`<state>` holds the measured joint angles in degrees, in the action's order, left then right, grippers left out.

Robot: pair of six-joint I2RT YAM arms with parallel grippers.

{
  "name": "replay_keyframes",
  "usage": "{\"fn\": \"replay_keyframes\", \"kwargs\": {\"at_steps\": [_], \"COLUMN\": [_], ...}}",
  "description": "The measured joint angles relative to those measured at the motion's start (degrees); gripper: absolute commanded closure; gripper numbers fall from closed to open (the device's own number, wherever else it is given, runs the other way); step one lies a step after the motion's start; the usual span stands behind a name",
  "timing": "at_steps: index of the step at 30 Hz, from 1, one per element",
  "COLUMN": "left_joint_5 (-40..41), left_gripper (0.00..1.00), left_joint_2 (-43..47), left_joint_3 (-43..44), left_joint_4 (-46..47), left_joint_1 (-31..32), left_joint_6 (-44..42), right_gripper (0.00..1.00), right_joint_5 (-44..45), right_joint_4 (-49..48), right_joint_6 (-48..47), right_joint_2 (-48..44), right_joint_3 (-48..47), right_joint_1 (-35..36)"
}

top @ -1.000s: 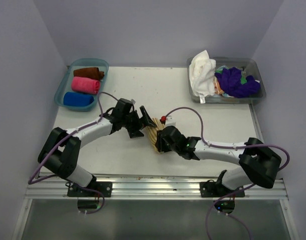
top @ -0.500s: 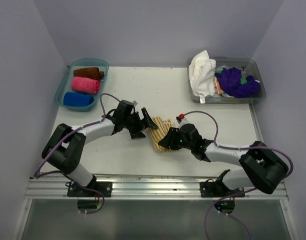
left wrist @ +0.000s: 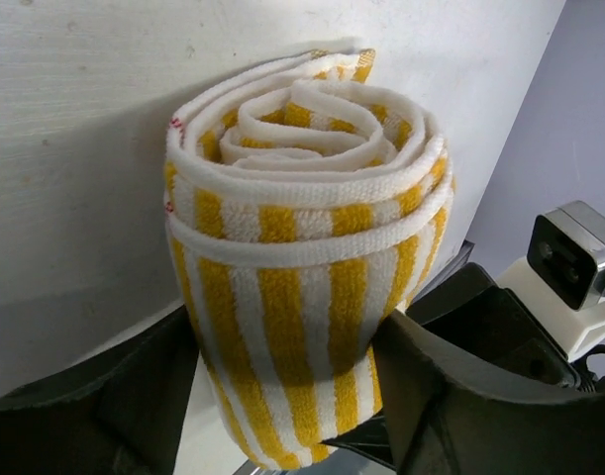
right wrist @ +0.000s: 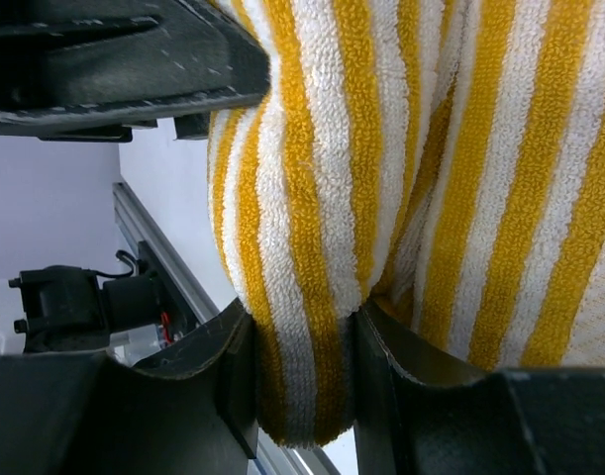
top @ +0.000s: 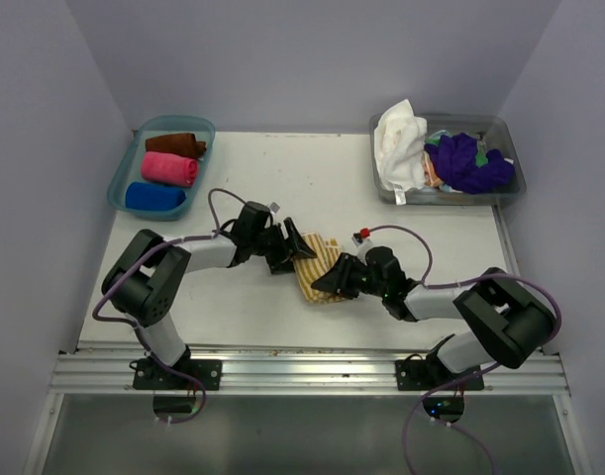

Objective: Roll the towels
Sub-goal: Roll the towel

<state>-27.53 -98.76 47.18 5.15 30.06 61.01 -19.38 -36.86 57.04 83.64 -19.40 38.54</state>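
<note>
A mustard-yellow towel with white stripes point(top: 319, 265) lies rolled near the table's middle. In the left wrist view its spiral end point(left wrist: 302, 198) faces the camera. My left gripper point(top: 288, 249) point(left wrist: 282, 332) straddles the roll, and both fingers are closing in on its sides. My right gripper point(top: 334, 278) point(right wrist: 302, 327) comes in from the other side and is shut on a folded outer layer of the same towel point(right wrist: 431, 148). Most of the roll shows between the two grippers in the top view.
A blue tray point(top: 124, 178) at the back left holds rolled brown point(top: 175, 144), pink point(top: 169, 168) and blue point(top: 154, 197) towels. A grey bin point(top: 451, 198) at the back right holds loose white point(top: 399, 143) and purple point(top: 467, 161) towels. Walls close in on both sides.
My left gripper has slid right onto the roll and its jaws have narrowed around it. My right gripper has kept its hold, staying at about the same height over the table. The towel now lies flatter.
</note>
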Motion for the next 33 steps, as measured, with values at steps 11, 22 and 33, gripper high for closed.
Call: {"fn": "replay_keyframes", "kwargs": {"at_steps": [11, 22, 33], "left_joint_5": [0.79, 14.34, 17.14], "left_gripper": [0.76, 0.77, 0.77], "left_joint_2": [-0.5, 13.14, 11.54], "left_joint_3": [0.52, -4.04, -2.27], "left_joint_4": [1.11, -11.45, -16.2], "left_joint_1": [0.79, 1.9, 3.45], "left_joint_6": [2.49, 6.12, 6.97], "right_gripper": [0.25, 0.18, 0.17], "right_joint_5": [3.26, 19.8, 44.83], "right_joint_4": [22.97, 51.36, 62.25], "right_joint_6": [-6.93, -18.8, -32.0], "right_joint_2": [-2.86, -10.19, 0.33], "right_joint_3": [-10.34, -24.92, -40.35], "right_joint_1": [0.5, 7.1, 30.4]}}
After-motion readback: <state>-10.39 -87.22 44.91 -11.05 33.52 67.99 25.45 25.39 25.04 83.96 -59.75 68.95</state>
